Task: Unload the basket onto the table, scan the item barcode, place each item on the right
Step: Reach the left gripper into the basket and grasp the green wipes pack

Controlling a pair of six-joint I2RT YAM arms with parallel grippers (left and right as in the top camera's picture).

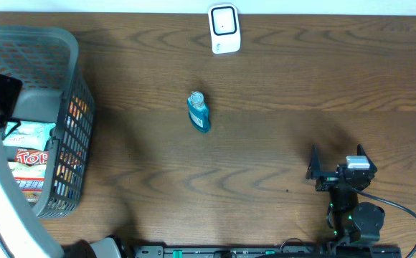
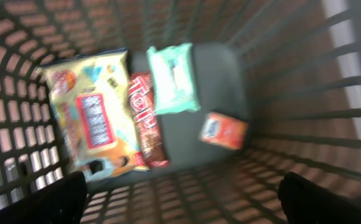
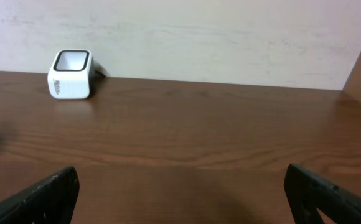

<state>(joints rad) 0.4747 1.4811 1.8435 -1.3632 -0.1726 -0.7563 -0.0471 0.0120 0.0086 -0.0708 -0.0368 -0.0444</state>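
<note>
Black fingers (image 2: 50,199) of the left gripper (image 2: 182,200) stand spread wide, pinching nothing, above the open mouth of the grey basket (image 1: 79,143) at the left edge of the desk. Below them on the basket floor lie a yellow snack bag (image 2: 87,118), a red bar (image 2: 144,118) touching its side, a mint-green packet (image 2: 174,78) overlapping the bar's top end, and a small orange box (image 2: 223,130) lying apart from the rest. The item to be scanned is most likely one of these, so the step in hand appears to be reaching in for a pick. The orange box looks the cleanest choice: nothing touches it, though it lies close to the mesh wall, with little room for a finger on that side. The view is blurred, so no barcode can be made out on any pack. Descending straight and centred, then closing across the narrow sides, should keep the neighbours undisturbed. Out on the desk, a blue bottle (image 1: 199,112) lies near the middle, and the white scanner (image 1: 224,29) sits at the middle of the far edge. The right gripper (image 1: 337,161) rests near the front right corner, jaws spread and empty, facing the scanner.
</note>
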